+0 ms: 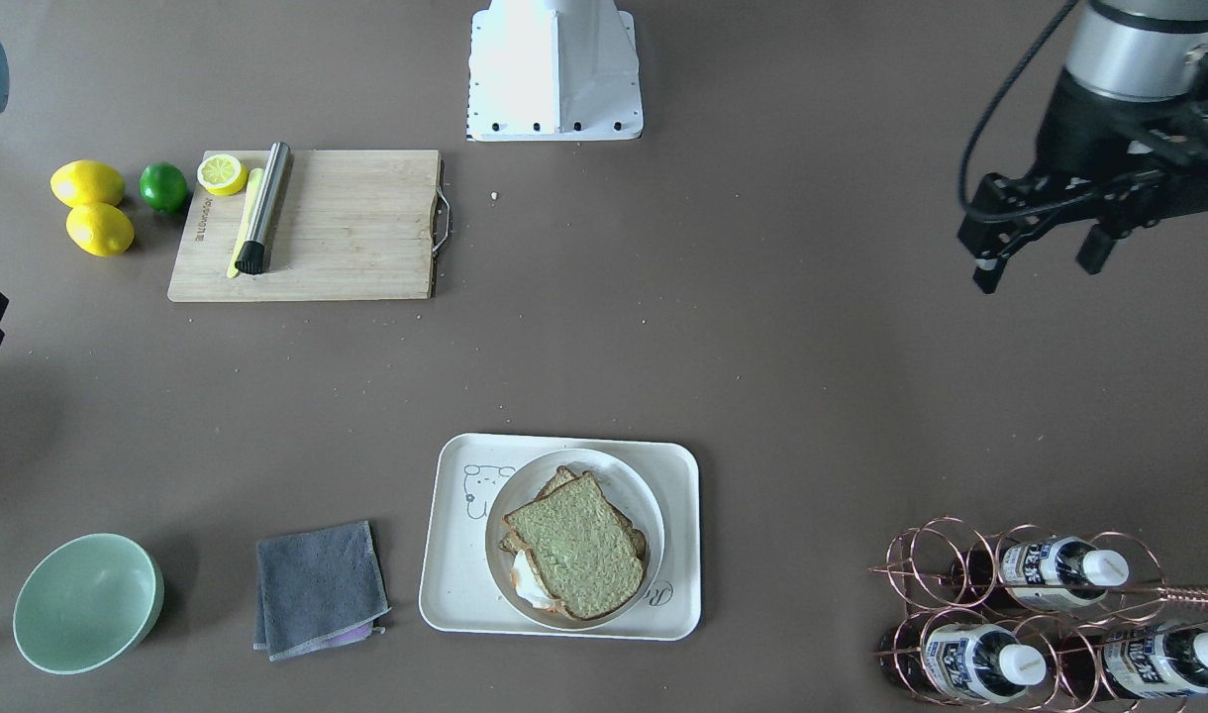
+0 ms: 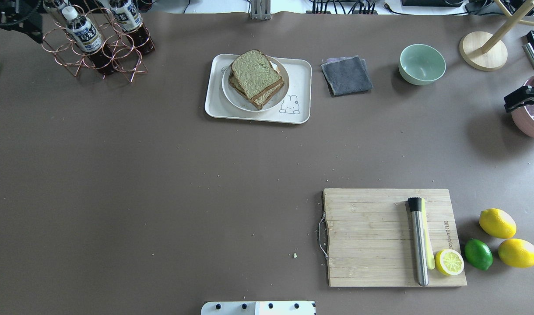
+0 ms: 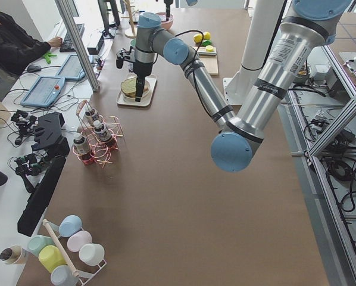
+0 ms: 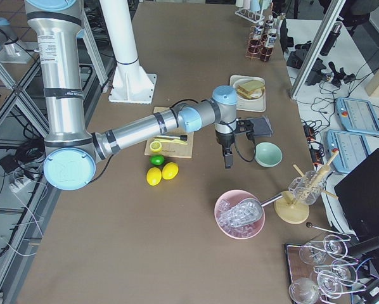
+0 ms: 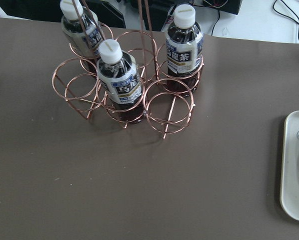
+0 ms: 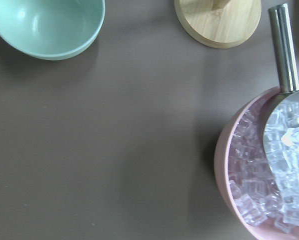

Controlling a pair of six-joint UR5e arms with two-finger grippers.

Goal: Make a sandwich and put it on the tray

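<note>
2 high cameras face each other across the tray [image 1: 453, 586]; 2 wrist cameras look closely down beneath the left gripper [image 3: 140, 93] and right gripper [image 4: 228, 160].

Cutting board [image 2: 372, 245], lemons [image 2: 497, 223], lime [image 2: 478, 253], green bowl [image 2: 422, 64], grey cloth [image 2: 346, 75], bottle rack [image 2: 96, 48].

On the tray [image 1: 455, 584], a cursive "R" and a cartoon animal show beside the plate [image 1: 644, 495]. The brand stamp on the cutting board [image 2: 367, 236] and the labels on the bottles [image 5: 119, 80] are too small to read.
</note>
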